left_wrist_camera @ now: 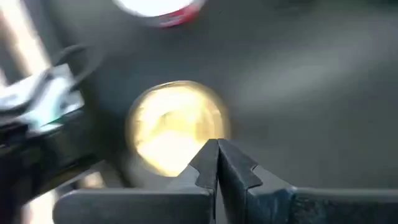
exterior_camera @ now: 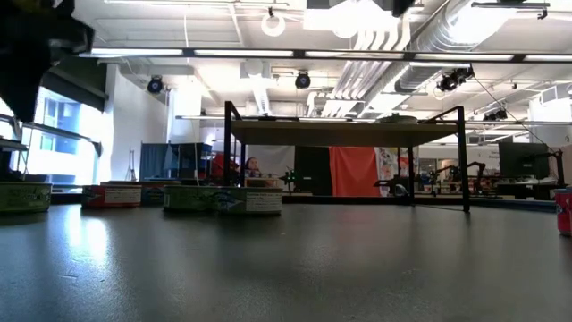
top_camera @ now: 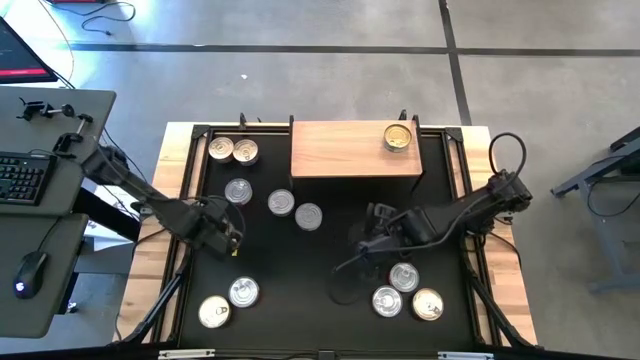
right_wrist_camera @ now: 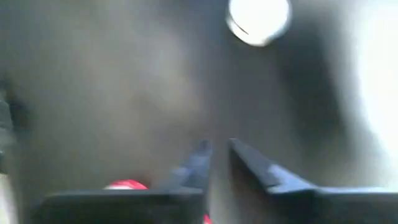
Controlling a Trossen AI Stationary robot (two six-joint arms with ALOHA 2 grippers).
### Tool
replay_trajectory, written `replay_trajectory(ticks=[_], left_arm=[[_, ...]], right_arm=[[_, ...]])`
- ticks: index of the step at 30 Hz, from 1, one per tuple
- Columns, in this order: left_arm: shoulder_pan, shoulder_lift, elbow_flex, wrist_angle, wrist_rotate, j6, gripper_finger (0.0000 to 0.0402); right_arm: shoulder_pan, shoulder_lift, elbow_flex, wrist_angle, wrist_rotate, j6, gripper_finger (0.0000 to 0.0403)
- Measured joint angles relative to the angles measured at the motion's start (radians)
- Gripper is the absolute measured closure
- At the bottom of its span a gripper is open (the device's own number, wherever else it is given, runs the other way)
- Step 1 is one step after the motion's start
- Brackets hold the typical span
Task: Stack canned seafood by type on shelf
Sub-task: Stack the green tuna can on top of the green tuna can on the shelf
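Observation:
The shelf point(top_camera: 340, 152) is a light-brown wooden platform at the table's far middle, with one gold tin point(top_camera: 398, 137) on its top. Several tins of canned seafood lie flat on the black mat: two at the far left point(top_camera: 232, 151), three in the middle point(top_camera: 281, 203), two at the near left point(top_camera: 243, 291) and three at the near right point(top_camera: 404, 277). My left gripper point(top_camera: 228, 235) hangs shut over the left half of the mat. In its wrist view a gold tin point(left_wrist_camera: 177, 121) lies beyond the fingertips point(left_wrist_camera: 217, 152). My right gripper point(top_camera: 375, 238) is right of the middle, its fingers point(right_wrist_camera: 216, 152) almost together on nothing.
The shelf stands on a black frame point(exterior_camera: 344, 134) above the mat. Low across the table, four tins line the left point(exterior_camera: 188, 197) and a red-sided one sits at the right edge point(exterior_camera: 563, 210). Bare mat lies between the two grippers. A desk with a keyboard point(top_camera: 25, 175) stands left of the table.

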Motion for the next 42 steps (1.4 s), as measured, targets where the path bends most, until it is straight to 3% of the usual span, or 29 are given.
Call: replay_trajectory(ticks=[5, 8, 14, 18, 29, 35, 42], left_arm=[[0.002, 0.092, -0.091, 0.161, 0.047, 0.010, 0.0402], [0.008, 0.130, -0.132, 0.151, 0.083, -0.030, 0.0402], [0.006, 0.138, -0.137, 0.067, 0.033, -0.113, 0.0402], [0.009, 0.139, -0.197, 0.201, 0.036, -0.090, 0.0401], [0.024, 0.182, -0.191, 0.318, 0.031, -0.062, 0.0401], [0.031, 0.226, -0.142, 0.537, -0.018, -0.053, 0.0401], [0.090, 0.364, -0.050, 0.852, -0.039, 0.132, 0.0401]], right_arm=[[0.007, -0.001, 0.000, -0.112, 0.027, 0.060, 0.0391], [0.010, -0.012, 0.000, -0.120, 0.041, 0.062, 0.0398], [0.004, -0.057, 0.000, -0.154, 0.068, 0.090, 0.0402], [-0.011, -0.114, 0.000, -0.252, 0.124, 0.132, 0.0402], [-0.035, -0.304, 0.000, -0.241, 0.207, 0.267, 0.0403], [-0.035, -0.359, 0.000, -0.242, 0.231, 0.303, 0.0403], [-0.037, -0.374, 0.000, -0.249, 0.253, 0.286, 0.0403]])
